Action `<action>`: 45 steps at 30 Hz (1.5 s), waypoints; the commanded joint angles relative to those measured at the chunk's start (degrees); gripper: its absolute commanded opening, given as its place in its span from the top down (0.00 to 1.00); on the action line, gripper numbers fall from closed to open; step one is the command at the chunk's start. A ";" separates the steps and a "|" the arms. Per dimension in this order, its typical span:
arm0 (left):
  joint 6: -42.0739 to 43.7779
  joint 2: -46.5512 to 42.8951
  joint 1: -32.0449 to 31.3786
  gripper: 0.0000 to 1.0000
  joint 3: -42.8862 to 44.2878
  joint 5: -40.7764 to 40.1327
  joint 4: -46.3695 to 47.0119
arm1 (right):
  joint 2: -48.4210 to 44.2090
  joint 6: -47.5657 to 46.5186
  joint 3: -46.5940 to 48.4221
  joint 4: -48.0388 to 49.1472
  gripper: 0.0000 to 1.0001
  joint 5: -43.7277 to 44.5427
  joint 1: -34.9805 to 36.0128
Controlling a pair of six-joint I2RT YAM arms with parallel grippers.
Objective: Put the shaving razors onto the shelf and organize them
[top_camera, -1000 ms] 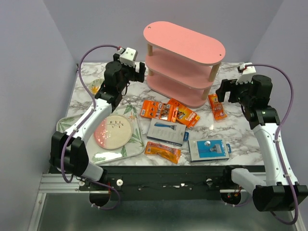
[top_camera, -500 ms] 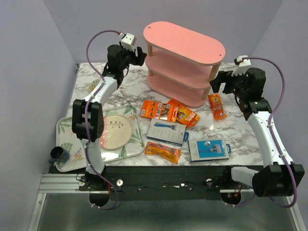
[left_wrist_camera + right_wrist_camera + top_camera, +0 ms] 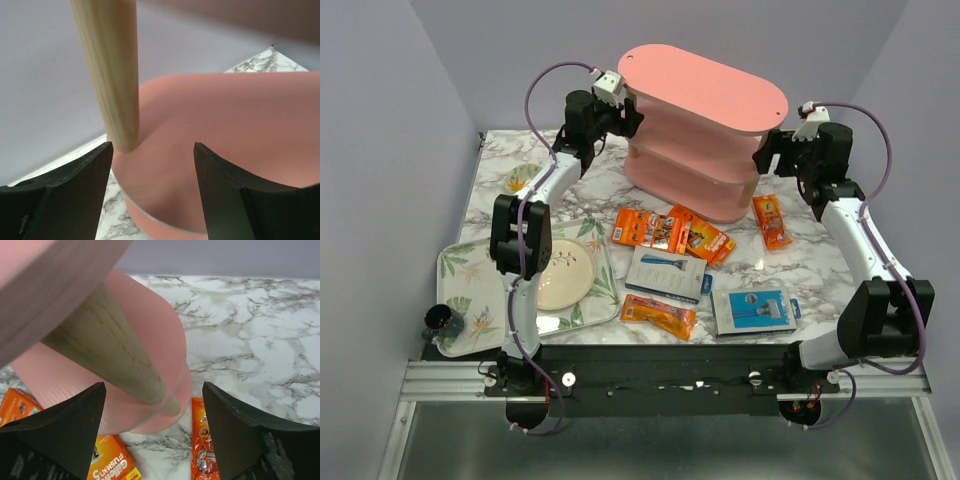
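1. Our left end effector [image 3: 628, 118] stands open at the left end of the shelf [image 3: 705, 90], with a wooden post [image 3: 107, 75] just inside one finger.
2. Our right end effector [image 3: 767, 155] gapes open around the right-end post [image 3: 115, 350].
3. All six shaving razors [image 3: 666, 273] lie on the bench [image 3: 820, 270] before the shelf, and one orange packet [image 3: 772, 221] lies beside its right end.

Illumination: bright, even, diffuse, from above. The shelf [image 3: 703, 95] casts a soft shadow on the table [image 3: 820, 265]. Wrist views slightly blur the close wooden post [image 3: 107, 75].
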 commanded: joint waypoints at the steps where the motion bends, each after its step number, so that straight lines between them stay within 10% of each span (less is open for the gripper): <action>1: 0.74 -2.45 0.11 0.26 -4.17 0.64 -1.24 | 6.43 1.20 8.34 2.79 0.19 4.81 0.03; 15: 5.67 -3.33 -0.59 0.26 -6.46 -3.76 -4.05 | 26.56 -0.21 30.67 1.12 0.24 12.99 -0.23; 34: 1.80 -6.14 -2.44 0.30 -14.19 0.10 -3.44 | 17.43 -5.37 13.81 3.05 0.25 16.15 -1.36; 45: -0.49 -14.57 -2.53 0.32 -26.74 2.75 -2.83 | 27.18 -9.09 22.23 4.37 0.30 17.30 -3.30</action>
